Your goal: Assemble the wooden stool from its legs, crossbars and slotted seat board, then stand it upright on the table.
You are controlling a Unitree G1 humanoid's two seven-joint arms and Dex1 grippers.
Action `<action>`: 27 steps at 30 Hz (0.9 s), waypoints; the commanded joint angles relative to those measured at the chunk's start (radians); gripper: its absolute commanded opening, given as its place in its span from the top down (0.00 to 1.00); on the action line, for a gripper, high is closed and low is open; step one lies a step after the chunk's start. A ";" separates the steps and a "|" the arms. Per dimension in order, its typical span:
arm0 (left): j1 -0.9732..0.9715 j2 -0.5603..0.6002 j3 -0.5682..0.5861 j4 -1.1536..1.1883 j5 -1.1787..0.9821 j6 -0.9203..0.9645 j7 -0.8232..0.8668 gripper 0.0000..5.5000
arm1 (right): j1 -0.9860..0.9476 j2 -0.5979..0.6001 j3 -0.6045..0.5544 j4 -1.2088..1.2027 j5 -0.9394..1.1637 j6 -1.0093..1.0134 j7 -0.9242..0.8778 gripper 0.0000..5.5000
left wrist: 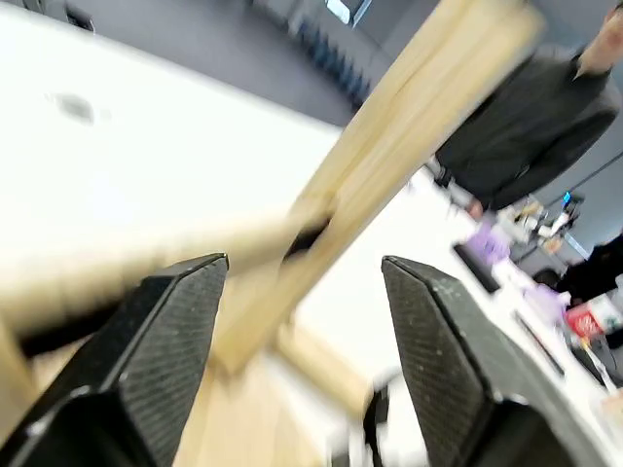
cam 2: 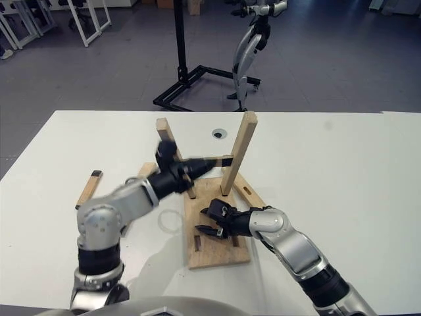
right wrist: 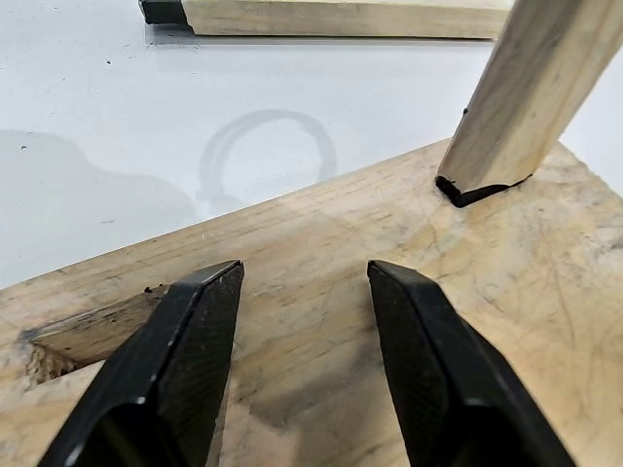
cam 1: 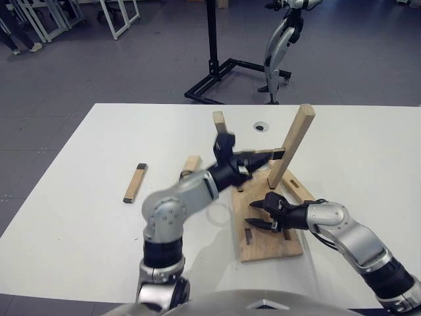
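A wide room with a grey floor lies behind, where a black stand (cam 1: 212,66) rises on its floor frame. In front is a white bench (cam 1: 79,197) that carries every part.

The slotted seat board (cam 1: 273,249) lies flat on the bench near its front edge, its open slots facing up. A long leg (cam 1: 291,146) stands in the board's far end, tilted, with its top leaning to the right. A second leg (cam 1: 219,122) stands more upright behind the left arm. A crossbar (cam 1: 264,153) with a dark tip runs level between them and meets the tilted leg about halfway up.

A further wooden bar (cam 1: 300,187) lies at the board's far right corner. A short piece with black ends (cam 1: 134,183) lies well to the left, apart from the rest, and another piece (cam 1: 191,163) shows just behind the left forearm. A small round hole (cam 1: 262,125) sits in the bench beyond the legs.

The left gripper (cam 1: 253,160) is at the crossbar, fingers partly open, with the tilted leg ahead of it. The right gripper (cam 1: 253,214) hangs low over the seat board, its fingers also partly open, with nothing between them and an open slot beside one finger (right wrist: 185,350).
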State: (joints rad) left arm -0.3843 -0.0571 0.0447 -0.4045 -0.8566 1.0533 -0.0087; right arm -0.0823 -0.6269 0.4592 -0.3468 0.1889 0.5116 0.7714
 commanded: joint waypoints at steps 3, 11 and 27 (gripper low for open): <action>-0.246 0.064 0.113 -0.052 -0.431 0.045 -0.129 0.46 | -0.039 0.002 0.064 0.146 -0.084 0.012 0.023 0.57; -0.326 0.344 0.251 -0.014 -0.876 -0.098 -0.076 0.46 | -0.240 0.087 0.064 0.387 -0.061 -0.085 0.148 0.57; -0.279 0.637 0.392 0.077 -0.860 -0.278 -0.111 0.46 | -0.611 0.301 -0.097 1.074 -0.044 -0.299 0.245 0.57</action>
State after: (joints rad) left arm -0.6833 0.5644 0.4373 -0.3347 -1.7056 0.7799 -0.1258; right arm -0.6917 -0.3104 0.4142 0.7181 0.1234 0.1459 1.0150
